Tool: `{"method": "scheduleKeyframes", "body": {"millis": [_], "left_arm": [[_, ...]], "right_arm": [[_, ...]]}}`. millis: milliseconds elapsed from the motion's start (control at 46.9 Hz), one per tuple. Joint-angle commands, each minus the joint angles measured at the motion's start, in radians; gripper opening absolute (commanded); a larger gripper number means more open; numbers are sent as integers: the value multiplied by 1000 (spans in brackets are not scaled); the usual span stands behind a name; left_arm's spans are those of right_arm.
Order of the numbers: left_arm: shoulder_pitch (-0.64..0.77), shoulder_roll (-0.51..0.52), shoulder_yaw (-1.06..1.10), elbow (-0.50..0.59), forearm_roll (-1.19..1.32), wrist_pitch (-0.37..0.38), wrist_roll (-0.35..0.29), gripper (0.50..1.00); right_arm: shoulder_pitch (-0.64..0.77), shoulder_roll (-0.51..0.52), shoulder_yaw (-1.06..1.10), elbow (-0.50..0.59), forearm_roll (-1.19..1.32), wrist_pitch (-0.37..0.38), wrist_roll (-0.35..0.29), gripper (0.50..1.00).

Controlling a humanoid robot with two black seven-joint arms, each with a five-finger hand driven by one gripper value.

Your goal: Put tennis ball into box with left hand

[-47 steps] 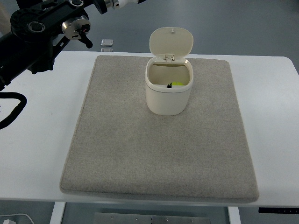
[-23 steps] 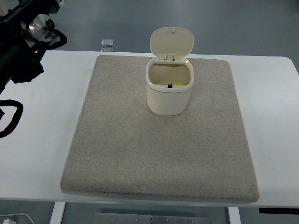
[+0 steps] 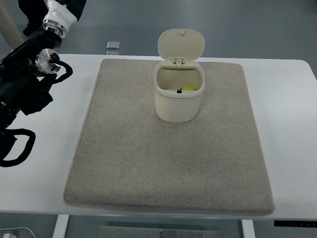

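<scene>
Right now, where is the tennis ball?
In the top view the tennis ball lies inside the open cream box, low against its right inner wall, on the grey mat behind the middle.

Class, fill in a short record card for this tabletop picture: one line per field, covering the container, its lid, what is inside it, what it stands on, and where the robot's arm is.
container: cream box, upright, near the far middle of the mat
lid: lid hinged open, tipped back
contents: tennis ball, yellow-green, partly visible inside
surface: grey mat on a white table
arm: left arm at the left edge, away from the box
right arm: not in view
</scene>
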Motion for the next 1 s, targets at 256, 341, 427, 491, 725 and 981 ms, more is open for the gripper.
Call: {"method": "scheduleKeyframes", "body": {"millis": [256,341,427,491,725,981], "left_arm": [[42,-37,-26,51,-2,85,2,803],[42,-37,-41,61,-13,88,2,803],[45,-37,-44,65,-40,87,2,803],[59,-38,-44,65,-59,76,0,801],[105,-55,-40,68,-65,42,-8,801],[108,-58,-30,91,-57,32,-32,801]], "right_arm": [[0,0,1,0,0,0,0,938],[0,0,-1,0,0,0,0,938],[0,0,1,0,0,0,0,938],[0,0,-1,0,0,0,0,938],[0,0,1,0,0,0,0,938],[0,0,-1,0,0,0,0,938]]}}
